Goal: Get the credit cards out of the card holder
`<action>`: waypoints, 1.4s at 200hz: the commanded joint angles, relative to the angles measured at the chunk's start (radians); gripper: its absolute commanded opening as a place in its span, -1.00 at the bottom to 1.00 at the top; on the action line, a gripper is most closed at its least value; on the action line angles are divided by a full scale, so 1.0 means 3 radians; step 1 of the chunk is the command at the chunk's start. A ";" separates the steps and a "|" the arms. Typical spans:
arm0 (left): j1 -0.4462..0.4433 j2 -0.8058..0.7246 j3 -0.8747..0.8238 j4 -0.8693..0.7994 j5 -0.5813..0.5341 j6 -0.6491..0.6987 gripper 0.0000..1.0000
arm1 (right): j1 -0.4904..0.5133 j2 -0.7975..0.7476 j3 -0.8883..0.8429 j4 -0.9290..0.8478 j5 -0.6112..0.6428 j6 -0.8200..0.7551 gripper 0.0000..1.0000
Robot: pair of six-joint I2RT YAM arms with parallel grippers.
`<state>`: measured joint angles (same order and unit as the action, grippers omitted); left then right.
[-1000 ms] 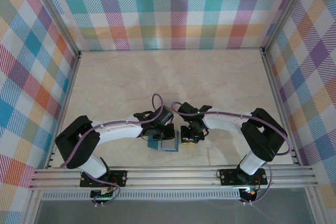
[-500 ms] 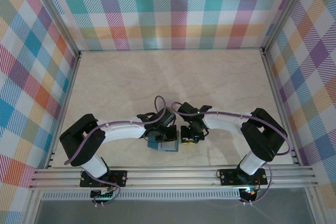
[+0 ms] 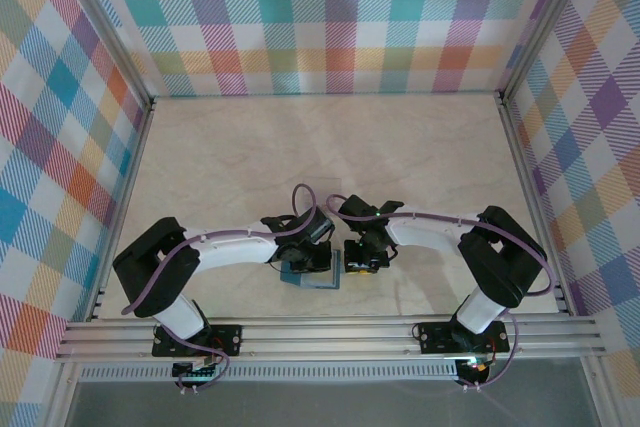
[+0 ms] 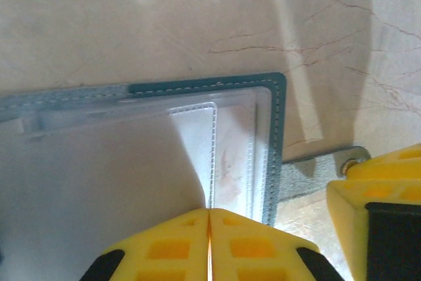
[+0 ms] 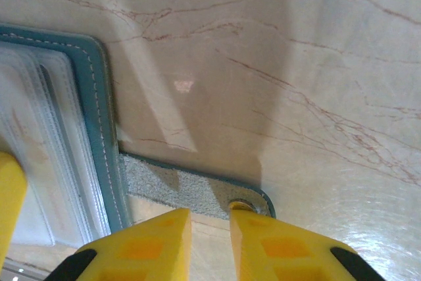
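The teal-blue card holder (image 3: 312,278) lies open on the table between the two arms, its clear pockets facing up (image 4: 276,129) (image 5: 99,116). My left gripper (image 3: 318,250) (image 4: 209,214) hangs over it, shut on the edge of one of the clear plastic pockets. My right gripper (image 3: 362,262) (image 5: 210,218) stands just right of the holder, jaws a narrow gap apart. Its fingertips (image 5: 247,218) rest on the clasp tab (image 5: 184,189) (image 4: 306,182) by the metal snap, with nothing between them.
Pale marbled tabletop (image 3: 330,157) stretches behind the holder to the plaid back wall (image 3: 330,17). Plaid side walls and metal rails (image 3: 330,335) fence the table in. The two grippers sit very close together, the right one's yellow finger (image 4: 368,189) beside the left.
The left arm has shifted slightly, its elbow drawing in and its gripper settling a little lower over the holder. The right arm and the holder stay put.
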<state>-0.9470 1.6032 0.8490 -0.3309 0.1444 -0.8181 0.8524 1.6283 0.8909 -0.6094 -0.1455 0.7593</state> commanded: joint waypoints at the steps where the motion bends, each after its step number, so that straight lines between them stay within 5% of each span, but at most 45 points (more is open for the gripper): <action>1: -0.0033 -0.0050 0.0041 -0.0484 -0.0298 0.0121 -0.75 | 0.0022 0.0137 -0.0076 0.0006 0.0076 -0.0011 -0.48; 85: -0.0204 0.0163 0.0470 -0.1137 -0.0843 0.0346 -0.27 | 0.0022 0.0165 -0.0068 0.0002 0.0066 -0.0020 -0.47; 156: -0.0471 0.0413 0.0905 -0.1791 -0.1524 0.0352 -0.19 | 0.0022 0.0176 -0.0071 -0.0003 0.0069 -0.0031 -0.46; 280: -0.0475 0.0333 0.0796 -0.1907 -0.1652 0.0552 -0.18 | 0.0022 0.0146 -0.0018 -0.0071 0.0081 -0.0041 -0.45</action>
<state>-1.0794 1.7176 1.1088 -0.8654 -0.3180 -0.6678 0.8524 1.6321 0.8932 -0.6106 -0.1459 0.7551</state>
